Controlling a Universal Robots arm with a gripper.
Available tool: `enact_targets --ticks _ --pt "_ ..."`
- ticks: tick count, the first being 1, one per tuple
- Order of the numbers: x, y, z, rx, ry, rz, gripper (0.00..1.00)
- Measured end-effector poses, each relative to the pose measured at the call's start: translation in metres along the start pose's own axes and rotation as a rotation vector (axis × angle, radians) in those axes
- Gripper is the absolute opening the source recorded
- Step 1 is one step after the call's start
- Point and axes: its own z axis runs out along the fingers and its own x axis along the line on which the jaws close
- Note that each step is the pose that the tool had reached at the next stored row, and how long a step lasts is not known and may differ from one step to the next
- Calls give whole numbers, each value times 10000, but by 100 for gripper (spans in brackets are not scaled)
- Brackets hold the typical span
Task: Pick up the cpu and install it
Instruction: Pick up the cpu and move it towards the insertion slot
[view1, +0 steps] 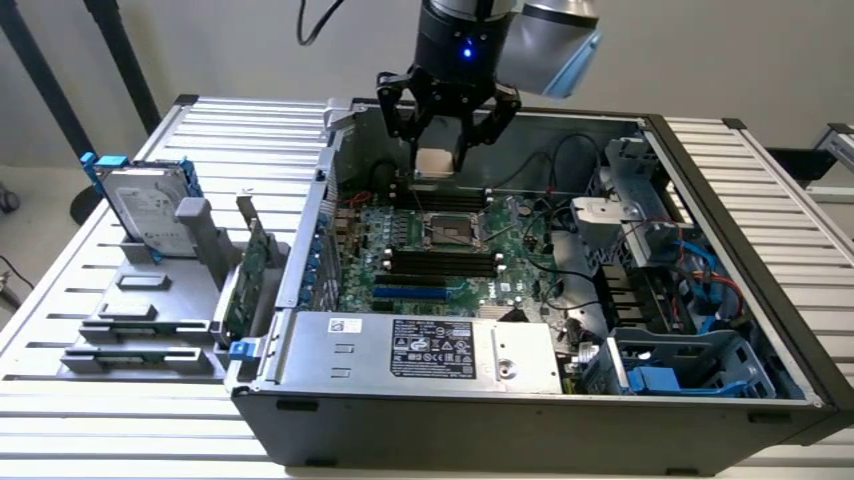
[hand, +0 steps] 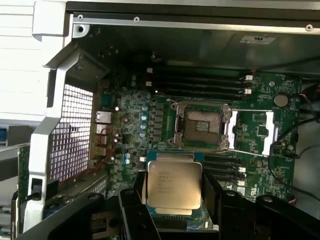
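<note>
Watching from beside the bench. Way over on the exterior view's left, a silver rectangular hard drive with blue rails (view1: 140, 215) stands in a grey plastic rack (view1: 147, 330), well apart from the action. Next along is the open dark-grey metal computer case (view1: 534, 410) with a green motherboard (view1: 358, 285) inside.

Over the far end of that board hangs the black-fingered gripper (view1: 441, 148). It's clamped on a small flat square chip with a silver-grey metal lid, the cpu (hand: 174, 184), so the chip is up in the air, not seated.

The bit that matters: the square black-and-metal socket (view1: 449, 230) looks empty. It lies below the chip and a little toward the case's near side.

The chip is basically square, so no real long axis. It's held flat, printed lid up, edges looking roughly squared with the socket. Blue cables (view1: 707, 275) sit off to the right.
</note>
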Motion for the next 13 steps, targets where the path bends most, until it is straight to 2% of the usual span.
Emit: enact_targets --ticks 8,13 --pt "-175 129 141 -2 0 17 55" --pt "-239 221 237 -2 -1 28 55"
